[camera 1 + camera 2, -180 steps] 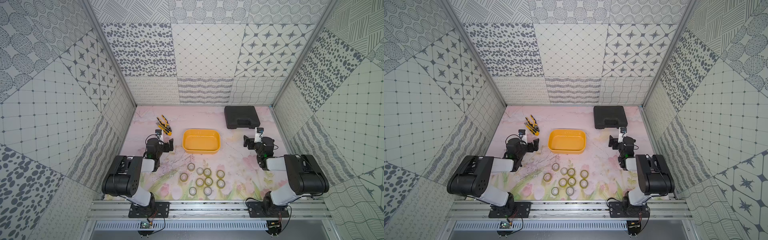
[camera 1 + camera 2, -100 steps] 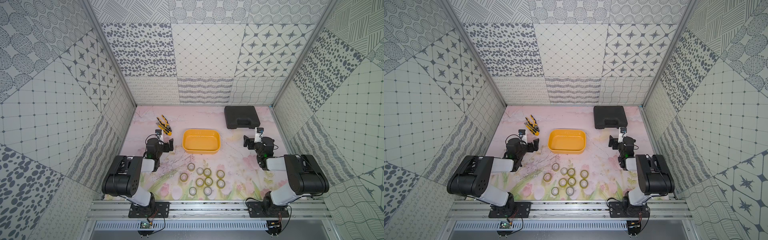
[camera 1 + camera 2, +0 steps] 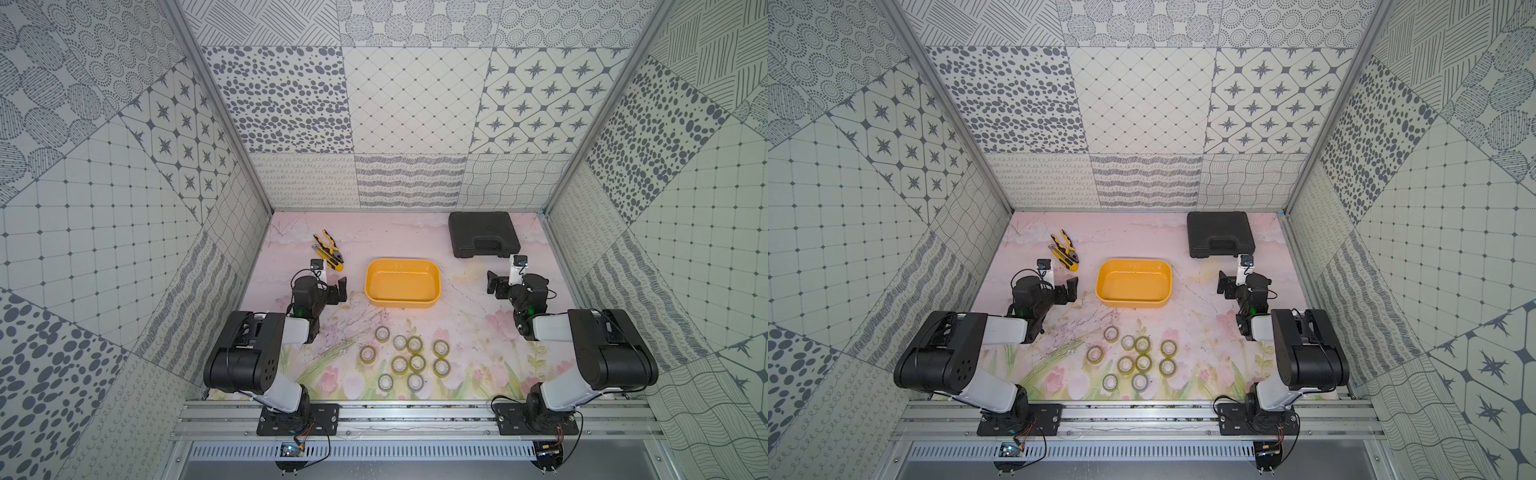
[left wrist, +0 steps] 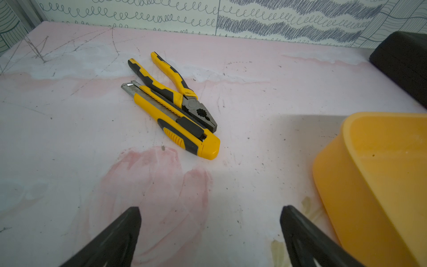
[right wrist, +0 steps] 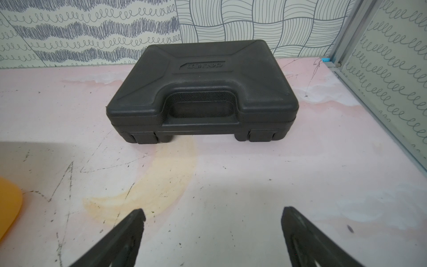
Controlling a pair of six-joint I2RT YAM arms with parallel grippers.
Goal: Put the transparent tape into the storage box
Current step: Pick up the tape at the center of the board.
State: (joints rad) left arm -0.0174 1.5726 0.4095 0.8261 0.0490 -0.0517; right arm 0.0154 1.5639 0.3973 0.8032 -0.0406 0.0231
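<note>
The storage box [image 3: 402, 284] [image 3: 1133, 287], a shallow yellow tub, sits mid-table and holds nothing. Several rolls of transparent tape [image 3: 414, 344] [image 3: 1142, 344] lie flat in a cluster nearer the front rail, apart from the box. My left gripper [image 3: 333, 286] [image 3: 1065, 287] rests low on the table just left of the box, open, with bare mat between its fingers [image 4: 210, 209]; the box's corner [image 4: 381, 173] shows beside it. Open as well, my right gripper [image 3: 502, 284] [image 3: 1227, 286] [image 5: 213, 210] sits right of the box and holds nothing. No tape shows in either wrist view.
A closed black case [image 3: 482, 235] [image 3: 1219, 235] [image 5: 203, 92] stands at the back right, ahead of the right gripper. Yellow-black pliers [image 4: 175, 85] and a yellow utility knife [image 4: 178, 124] lie together at the back left [image 3: 328, 249]. Patterned walls enclose three sides.
</note>
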